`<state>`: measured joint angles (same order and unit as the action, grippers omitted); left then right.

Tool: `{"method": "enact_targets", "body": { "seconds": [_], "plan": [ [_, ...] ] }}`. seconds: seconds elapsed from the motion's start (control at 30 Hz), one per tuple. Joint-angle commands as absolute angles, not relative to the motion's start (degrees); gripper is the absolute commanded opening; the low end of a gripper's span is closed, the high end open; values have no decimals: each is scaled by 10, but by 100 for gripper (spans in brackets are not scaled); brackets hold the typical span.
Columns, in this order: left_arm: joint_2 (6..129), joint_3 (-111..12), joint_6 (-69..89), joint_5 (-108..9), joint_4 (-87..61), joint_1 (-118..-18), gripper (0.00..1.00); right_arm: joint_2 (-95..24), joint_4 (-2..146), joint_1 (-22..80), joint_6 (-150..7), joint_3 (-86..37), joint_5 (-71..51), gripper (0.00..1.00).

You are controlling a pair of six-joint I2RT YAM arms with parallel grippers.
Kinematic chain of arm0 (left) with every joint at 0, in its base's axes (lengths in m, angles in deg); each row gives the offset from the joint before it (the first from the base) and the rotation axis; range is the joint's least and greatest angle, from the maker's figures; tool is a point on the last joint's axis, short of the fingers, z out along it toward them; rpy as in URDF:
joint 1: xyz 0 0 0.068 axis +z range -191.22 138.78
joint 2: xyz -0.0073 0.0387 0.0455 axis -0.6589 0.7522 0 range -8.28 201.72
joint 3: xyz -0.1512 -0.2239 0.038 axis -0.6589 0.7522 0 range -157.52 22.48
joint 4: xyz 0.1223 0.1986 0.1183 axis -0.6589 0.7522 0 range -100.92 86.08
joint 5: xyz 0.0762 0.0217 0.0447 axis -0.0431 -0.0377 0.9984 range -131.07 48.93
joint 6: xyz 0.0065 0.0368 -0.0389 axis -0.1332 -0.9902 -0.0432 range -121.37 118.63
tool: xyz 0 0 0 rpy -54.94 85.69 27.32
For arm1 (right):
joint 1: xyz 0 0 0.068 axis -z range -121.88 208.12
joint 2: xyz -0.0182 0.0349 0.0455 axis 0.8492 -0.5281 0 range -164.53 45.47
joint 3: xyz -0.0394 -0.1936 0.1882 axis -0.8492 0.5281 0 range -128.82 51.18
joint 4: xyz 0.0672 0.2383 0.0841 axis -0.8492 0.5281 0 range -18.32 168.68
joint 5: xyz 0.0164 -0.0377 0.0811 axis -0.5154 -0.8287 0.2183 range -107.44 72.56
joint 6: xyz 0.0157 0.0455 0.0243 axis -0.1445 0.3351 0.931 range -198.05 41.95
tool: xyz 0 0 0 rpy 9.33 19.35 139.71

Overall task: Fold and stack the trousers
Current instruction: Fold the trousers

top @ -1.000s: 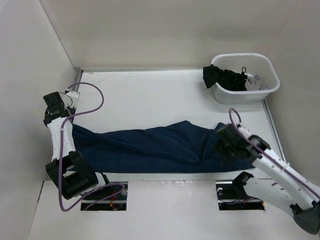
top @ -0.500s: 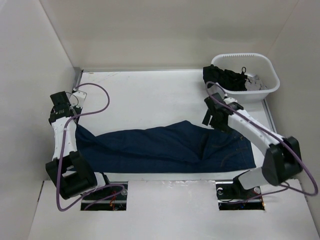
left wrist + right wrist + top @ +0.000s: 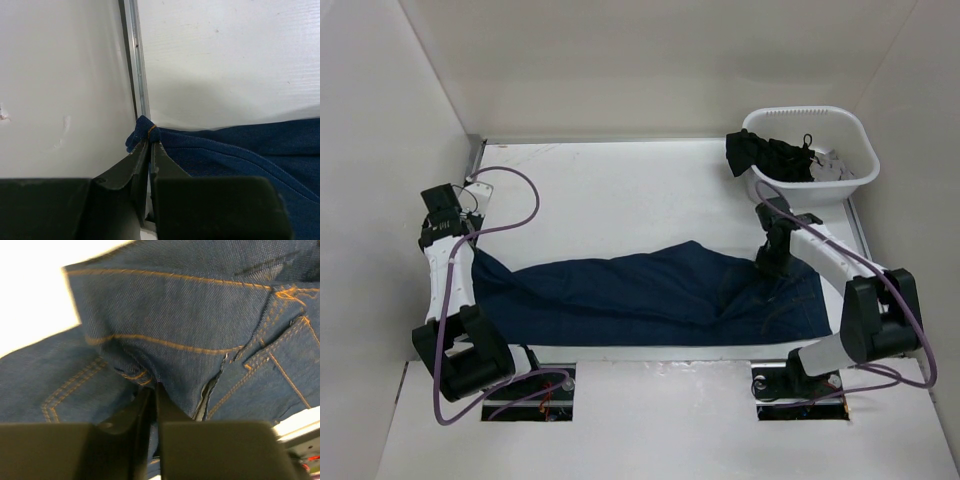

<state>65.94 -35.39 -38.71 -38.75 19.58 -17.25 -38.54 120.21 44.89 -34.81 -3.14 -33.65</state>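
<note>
From above, the left gripper's tips are hidden under its own arm and cable. The wrist view shows the left gripper [image 3: 150, 144] with its 2 fingers pressed together on a small hem corner of the jeans [image 3: 240, 150], right by the metal rail [image 3: 137, 60] at the wall. The right gripper [image 3: 775, 262] covers the part of the waist end it stands on. Its wrist view is partly washed out to white at the top left, but the right gripper's [image 3: 152, 390] fingers show almost touching, pinching a bunched fold of denim beside orange seams and a pocket.

The jeans [image 3: 640, 290] lie lengthwise across the near half of the table [image 3: 620, 190], rumpled, hem end left, waist end right.

A white basket [image 3: 860, 150] stands at the far right corner. It holds black clothes [image 3: 780, 160] with white bits. 1 black piece hangs over its left rim, and what lies deeper cannot be made out.
</note>
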Motion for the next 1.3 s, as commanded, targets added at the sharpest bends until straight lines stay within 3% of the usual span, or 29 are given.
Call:
{"method": "enact_targets", "body": {
  "seconds": [0.0, 0.27, 0.47, 0.57, 0.77, 0.83, 0.9, 0.93, 1.27],
  "plan": [
    [641, -369, -393, -387, 176, -168, 1, -367, 1192, 473, -351, -5, -280, 3],
    [665, -381, -398, -376, 124, -164, 1, -275, 1103, 489, -388, -39, -254, 0],
    [741, -533, -364, -377, 80, -176, 1, -278, 987, 499, -411, -130, -228, 0],
    [715, -550, -382, -400, 99, -155, 1, -205, 1071, 512, -345, -69, -250, 0],
    [613, -425, -458, -434, 155, -92, 1, 77, 1222, 548, -169, 188, -266, 1],
    [592, -385, -470, -433, 174, -69, 1, 134, 1246, 573, -126, 244, -233, 15],
    [572, -350, -486, -427, 192, -56, 1, 158, 1237, 580, -102, 263, -217, 55],
    [562, -334, -494, -422, 204, -52, 1, 158, 1236, 582, -97, 265, -212, 100],
    [518, -242, -544, -370, 239, -51, 0, 29, 1223, 672, -155, 169, -284, 100]
  ]
}}
